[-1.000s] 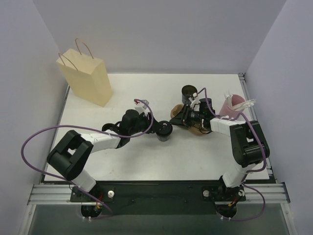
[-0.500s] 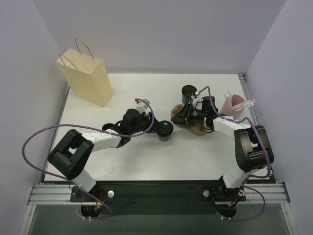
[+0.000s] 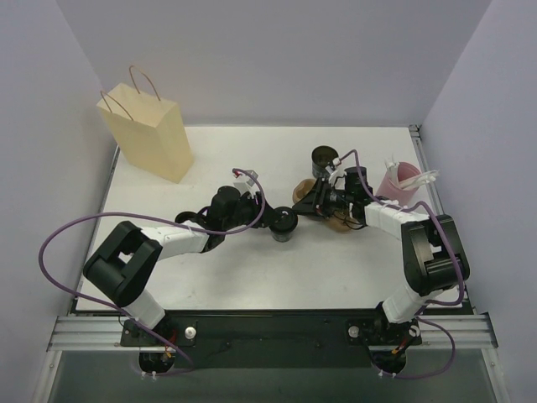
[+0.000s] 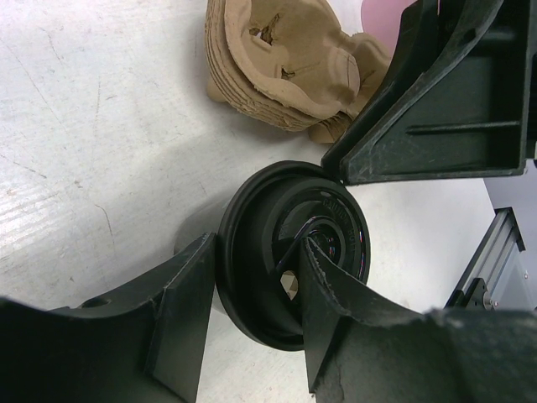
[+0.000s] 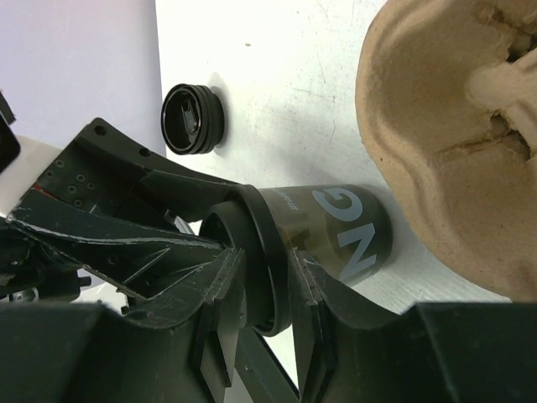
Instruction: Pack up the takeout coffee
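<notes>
A dark coffee cup with a black lid stands mid-table. My left gripper reaches it from the left and is shut on its lid rim, one finger outside and one over the lid. My right gripper comes from the right, rolled on its side. Its jaws stand close on either side of the lid rim, the lower finger against the cup wall. The brown pulp cup tray lies just right of the cup, below my right gripper. A paper bag stands at the back left.
A second dark cup stands behind the tray and a stack of black lids shows in the right wrist view. A pink object lies by the right table edge. The tray is close in both wrist views.
The cup and my left gripper have shifted slightly right, toward my right gripper. My right forearm has swung a little; its jaws stay at the lid.
</notes>
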`<state>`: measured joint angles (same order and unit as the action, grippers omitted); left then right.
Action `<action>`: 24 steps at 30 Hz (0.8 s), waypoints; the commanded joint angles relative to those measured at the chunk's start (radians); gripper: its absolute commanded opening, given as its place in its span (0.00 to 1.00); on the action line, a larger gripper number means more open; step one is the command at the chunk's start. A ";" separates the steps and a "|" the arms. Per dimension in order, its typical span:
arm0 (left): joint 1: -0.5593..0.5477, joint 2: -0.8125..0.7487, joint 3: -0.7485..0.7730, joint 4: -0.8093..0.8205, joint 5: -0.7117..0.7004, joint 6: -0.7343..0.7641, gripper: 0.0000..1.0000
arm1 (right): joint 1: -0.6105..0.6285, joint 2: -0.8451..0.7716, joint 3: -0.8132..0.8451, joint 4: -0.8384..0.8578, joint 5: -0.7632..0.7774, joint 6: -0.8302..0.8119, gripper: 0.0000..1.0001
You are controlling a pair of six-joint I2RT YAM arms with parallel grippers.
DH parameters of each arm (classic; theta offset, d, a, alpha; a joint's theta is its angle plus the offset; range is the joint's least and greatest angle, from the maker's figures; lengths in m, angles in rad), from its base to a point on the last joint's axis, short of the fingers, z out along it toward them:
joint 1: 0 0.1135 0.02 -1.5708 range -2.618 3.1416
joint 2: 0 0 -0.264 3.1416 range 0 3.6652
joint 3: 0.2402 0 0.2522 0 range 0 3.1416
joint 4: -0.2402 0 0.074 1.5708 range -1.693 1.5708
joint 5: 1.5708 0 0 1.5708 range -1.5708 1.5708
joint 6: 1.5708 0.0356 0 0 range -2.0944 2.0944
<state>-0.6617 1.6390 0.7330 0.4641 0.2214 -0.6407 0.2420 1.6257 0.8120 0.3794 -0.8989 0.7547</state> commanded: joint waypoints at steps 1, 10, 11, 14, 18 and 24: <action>-0.015 0.117 -0.090 -0.430 -0.068 0.131 0.50 | 0.023 0.005 -0.031 0.052 -0.011 -0.018 0.28; -0.019 0.114 -0.092 -0.433 -0.074 0.127 0.50 | 0.031 0.005 -0.125 0.102 0.015 -0.020 0.24; -0.019 0.117 -0.095 -0.432 -0.074 0.125 0.50 | 0.029 0.003 -0.135 0.105 0.021 -0.023 0.24; -0.024 0.124 -0.096 -0.424 -0.076 0.121 0.51 | 0.029 0.005 -0.161 0.122 0.028 -0.020 0.24; -0.030 0.136 -0.096 -0.420 -0.076 0.111 0.51 | 0.029 0.008 -0.174 0.122 0.038 -0.020 0.21; -0.038 0.143 -0.101 -0.413 -0.086 0.105 0.50 | 0.031 0.026 -0.208 0.159 0.045 -0.015 0.20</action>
<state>-0.6682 1.6432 0.7330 0.4686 0.2131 -0.6437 0.2462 1.6188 0.6701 0.6186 -0.8761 0.7933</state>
